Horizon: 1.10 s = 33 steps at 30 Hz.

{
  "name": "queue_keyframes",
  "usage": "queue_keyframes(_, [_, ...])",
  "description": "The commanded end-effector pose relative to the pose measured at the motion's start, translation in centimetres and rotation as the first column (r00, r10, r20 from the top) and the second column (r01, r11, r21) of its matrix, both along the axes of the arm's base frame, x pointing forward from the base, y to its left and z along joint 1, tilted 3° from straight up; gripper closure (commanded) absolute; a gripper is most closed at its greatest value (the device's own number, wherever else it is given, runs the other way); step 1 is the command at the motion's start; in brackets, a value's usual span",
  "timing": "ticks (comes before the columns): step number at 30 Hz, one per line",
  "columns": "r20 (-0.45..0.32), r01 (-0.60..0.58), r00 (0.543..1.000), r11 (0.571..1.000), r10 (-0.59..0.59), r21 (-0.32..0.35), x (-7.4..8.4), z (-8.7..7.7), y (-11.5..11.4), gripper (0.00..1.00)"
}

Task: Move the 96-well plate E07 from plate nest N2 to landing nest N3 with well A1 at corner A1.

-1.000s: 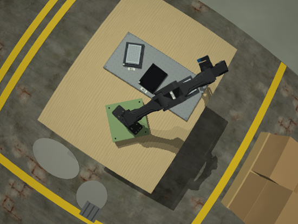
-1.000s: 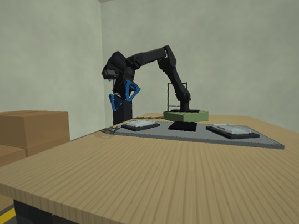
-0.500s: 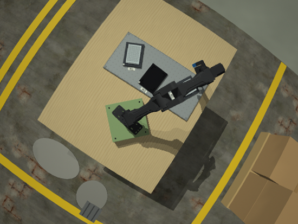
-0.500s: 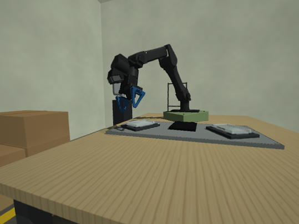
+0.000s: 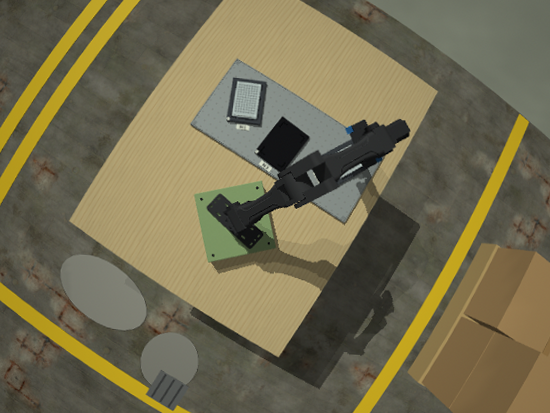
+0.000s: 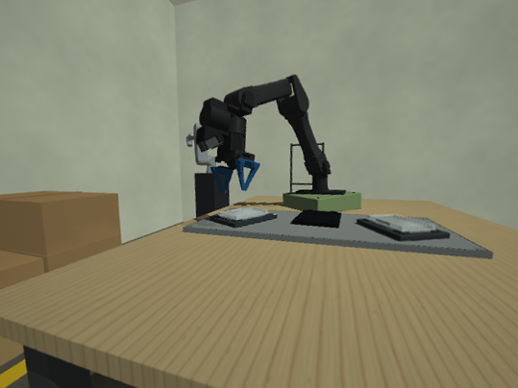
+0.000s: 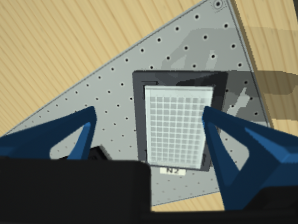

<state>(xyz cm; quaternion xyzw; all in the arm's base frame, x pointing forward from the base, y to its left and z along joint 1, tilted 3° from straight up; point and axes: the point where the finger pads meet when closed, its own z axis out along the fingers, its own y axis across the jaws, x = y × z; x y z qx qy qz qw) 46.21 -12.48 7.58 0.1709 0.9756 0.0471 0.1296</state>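
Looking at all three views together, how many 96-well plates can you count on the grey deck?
2. One plate sits on nest N2 beneath the open gripper; the other plate sits on its nest at the deck's opposite end. None appears hidden.

A: Top cam looks straight down from high, whole table [image 5: 143, 184] and floor in frame. Exterior?

B: Low at the table edge, facing the wall. Wrist looks down close; all three share the grey deck [image 7: 90, 110].
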Motion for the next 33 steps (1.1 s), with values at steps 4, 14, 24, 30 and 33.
queue_keyframes(4, [-0.117, -0.014, 0.993, 0.999, 0.008, -0.052, -2.8, 0.5, -0.3, 0.00])
queue_keyframes(14, [-0.214, -0.035, 0.977, 0.996, 0.016, -0.085, -6.0, 0.6, -0.5, 0.00])
queue_keyframes(24, [-0.214, -0.035, 0.977, 0.996, 0.016, -0.085, -6.2, 0.6, -0.6, 0.00])
queue_keyframes(30, [-0.214, -0.035, 0.977, 0.996, 0.016, -0.085, -6.2, 0.6, -0.6, 0.00])
queue_keyframes(33, [-0.214, -0.035, 0.977, 0.996, 0.016, -0.085, -6.2, 0.6, -0.6, 0.00])
